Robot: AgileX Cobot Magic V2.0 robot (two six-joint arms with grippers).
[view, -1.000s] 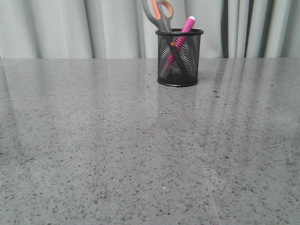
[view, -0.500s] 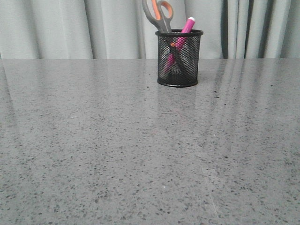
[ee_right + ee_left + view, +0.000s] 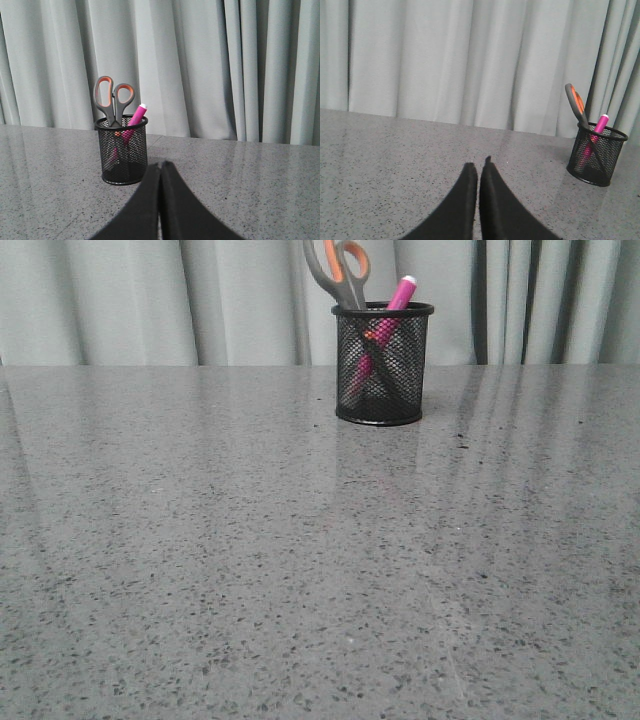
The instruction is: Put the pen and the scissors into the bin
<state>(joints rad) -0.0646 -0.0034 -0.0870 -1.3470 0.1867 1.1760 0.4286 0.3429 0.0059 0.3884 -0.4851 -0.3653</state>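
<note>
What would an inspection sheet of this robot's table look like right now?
Surface: grey speckled table, glossy.
Job's things: scissors and pen both stand in the bin, handles and one pen end poking above the rim.
Clutter: nothing seen.
End effectors: left end effector closed, holding nothing, away from the bin; right end effector closed, holding nothing, short of the bin.
Cables: nothing seen.
Surroundings: pale pleated curtain behind the table.
</note>
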